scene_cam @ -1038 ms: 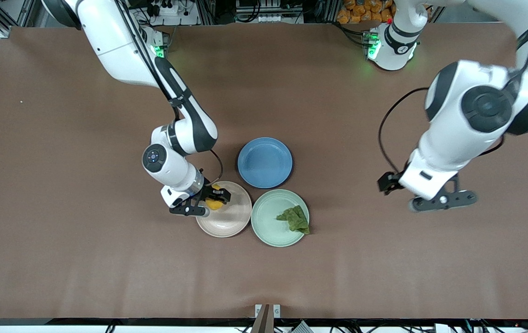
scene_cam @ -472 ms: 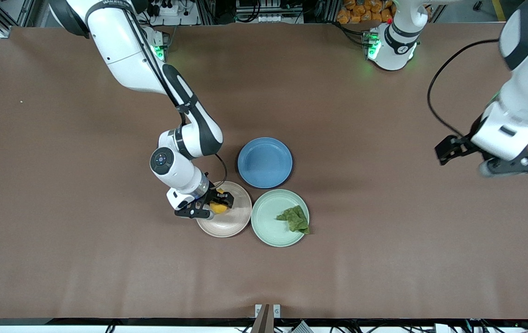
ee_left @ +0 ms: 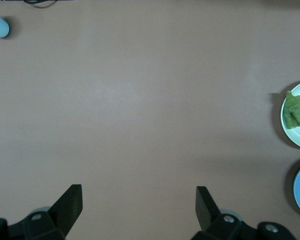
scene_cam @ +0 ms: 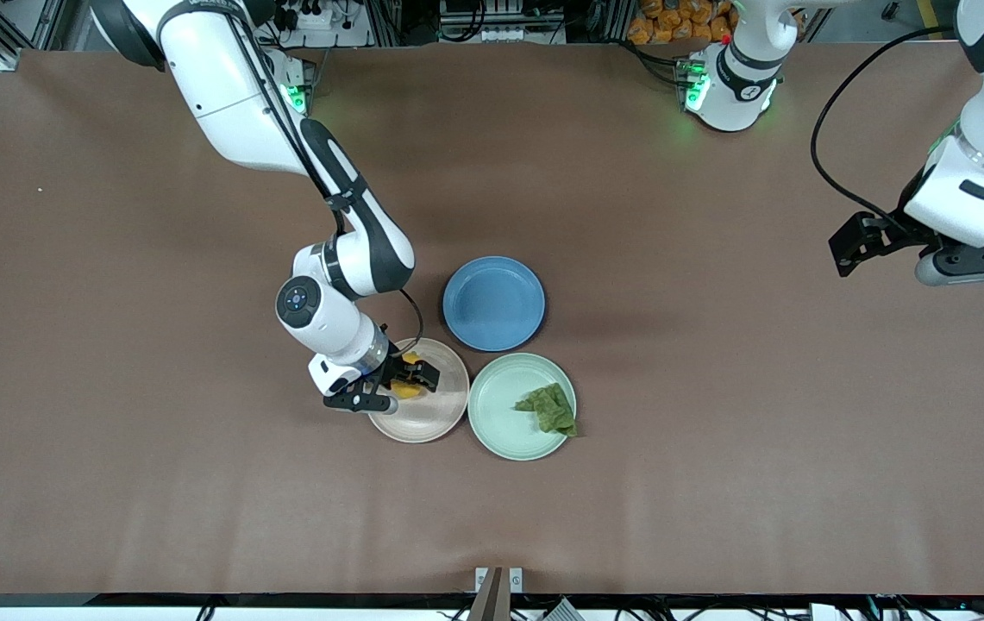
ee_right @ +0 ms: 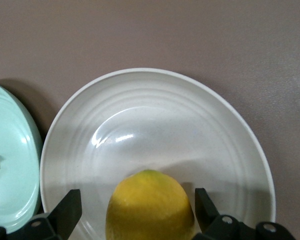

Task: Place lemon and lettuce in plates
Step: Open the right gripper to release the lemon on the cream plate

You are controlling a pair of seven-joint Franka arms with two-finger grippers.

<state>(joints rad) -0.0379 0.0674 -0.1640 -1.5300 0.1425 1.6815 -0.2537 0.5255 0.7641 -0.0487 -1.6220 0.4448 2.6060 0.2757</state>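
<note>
We saw the right gripper (scene_cam: 410,382) open around the lemon (ee_right: 149,206) in the pink plate (ee_right: 155,130). The left gripper (ee_left: 138,212) hung open over bare table (ee_left: 140,100), and lettuce (scene_cam: 550,408) lay in the green plate (scene_cam: 500,414).

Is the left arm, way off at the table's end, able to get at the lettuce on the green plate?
Probably yes. The lettuce lies uncovered on the mint plate. The left gripper, open, hangs over bare table toward its own end. The right gripper is busy over the pink-beige plate.

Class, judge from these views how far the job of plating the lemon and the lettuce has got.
Done: the lettuce lies in the mint plate. In hand: the right gripper, open, flanks the lemon over the pink-beige plate. Left: withdrawing that arm. The left gripper waits, open, over bare table.
</note>
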